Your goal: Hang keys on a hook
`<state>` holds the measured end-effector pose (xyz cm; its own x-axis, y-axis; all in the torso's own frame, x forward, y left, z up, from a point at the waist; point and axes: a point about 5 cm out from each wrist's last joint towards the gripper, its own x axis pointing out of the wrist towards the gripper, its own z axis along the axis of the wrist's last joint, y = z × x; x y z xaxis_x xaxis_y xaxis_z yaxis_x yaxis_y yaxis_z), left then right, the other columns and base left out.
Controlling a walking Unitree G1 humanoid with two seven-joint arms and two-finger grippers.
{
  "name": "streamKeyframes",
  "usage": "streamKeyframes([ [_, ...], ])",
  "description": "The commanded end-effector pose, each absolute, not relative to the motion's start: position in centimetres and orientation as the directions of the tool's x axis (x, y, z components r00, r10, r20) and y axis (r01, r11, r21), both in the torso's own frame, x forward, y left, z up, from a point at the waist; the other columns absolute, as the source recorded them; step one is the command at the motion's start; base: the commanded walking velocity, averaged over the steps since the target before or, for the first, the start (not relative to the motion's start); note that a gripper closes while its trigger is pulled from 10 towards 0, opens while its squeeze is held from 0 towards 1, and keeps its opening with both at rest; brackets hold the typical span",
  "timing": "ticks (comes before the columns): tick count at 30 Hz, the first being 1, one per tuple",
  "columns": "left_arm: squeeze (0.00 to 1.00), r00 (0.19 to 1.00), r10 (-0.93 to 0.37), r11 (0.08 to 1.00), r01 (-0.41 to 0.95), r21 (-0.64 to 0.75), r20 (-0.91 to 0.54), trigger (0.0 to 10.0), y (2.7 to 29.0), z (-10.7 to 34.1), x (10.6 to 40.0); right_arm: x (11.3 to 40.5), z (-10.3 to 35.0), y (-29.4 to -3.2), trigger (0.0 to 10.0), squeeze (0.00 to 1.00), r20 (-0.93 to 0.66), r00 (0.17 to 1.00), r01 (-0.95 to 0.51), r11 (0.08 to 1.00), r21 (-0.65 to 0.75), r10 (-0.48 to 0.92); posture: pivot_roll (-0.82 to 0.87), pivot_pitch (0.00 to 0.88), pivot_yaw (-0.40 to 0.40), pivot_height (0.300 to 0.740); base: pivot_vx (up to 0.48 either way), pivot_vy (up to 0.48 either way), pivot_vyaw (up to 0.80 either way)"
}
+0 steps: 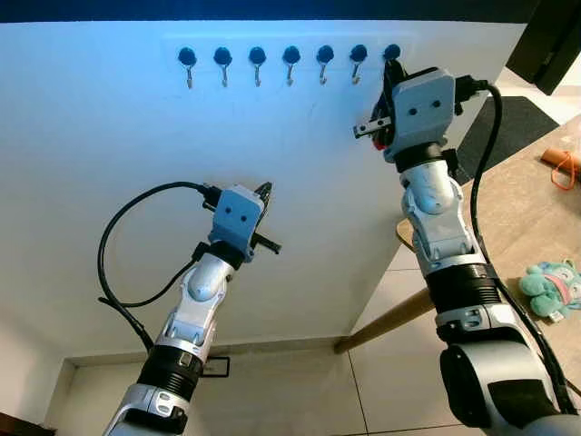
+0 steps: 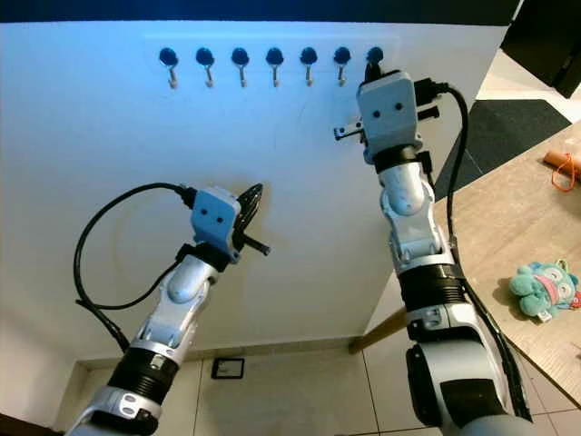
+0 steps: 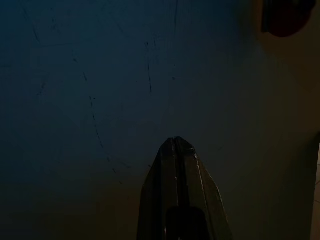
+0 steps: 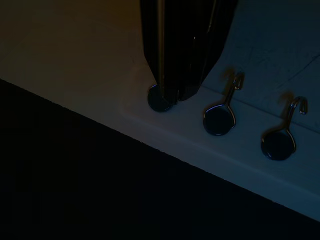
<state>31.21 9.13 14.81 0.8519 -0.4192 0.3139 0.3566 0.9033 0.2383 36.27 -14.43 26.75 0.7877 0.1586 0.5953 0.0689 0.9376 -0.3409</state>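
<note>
Reaching high with the right gripper [image 4: 172, 92], fingers pressed together at the rightmost hook [image 4: 159, 100] of the hook rail [image 1: 290, 56] on the white wall [image 1: 109, 127]. Keys mostly hidden, only a red tag showing by the right gripper; impossible to tell whether anything sits between those fingers. Holding the left gripper [image 3: 176, 145] lower down, pinched closed, pointing at bare wall.

Seven dark-based metal hooks [image 1: 290, 64] in a row high on wall
</note>
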Motion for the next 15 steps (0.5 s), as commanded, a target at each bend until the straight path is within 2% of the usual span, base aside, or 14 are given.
streamKeyframes([
  [1, 0.00, 0.849, -0.425, 0.903, 0.372, 0.214, 0.313, 10.0, 8.72, 14.75, 31.14, 36.02, 26.77, -14.72, 10.0, 0.00, 0.606, 0.783, 0.093, 0.937, -0.336, 0.140, 0.06, 0.050, -0.040, 0.740, 0.000, 0.000, 0.00],
  [15, 0.00, 0.847, -0.430, 0.900, 0.379, 0.214, 0.313, 10.0, 8.63, 14.76, 31.18, 35.51, 26.31, -15.13, 10.0, 0.00, 0.620, 0.779, 0.192, 0.908, -0.372, 0.090, 0.06, 0.051, -0.035, 0.740, 0.000, 0.000, 0.00],
])
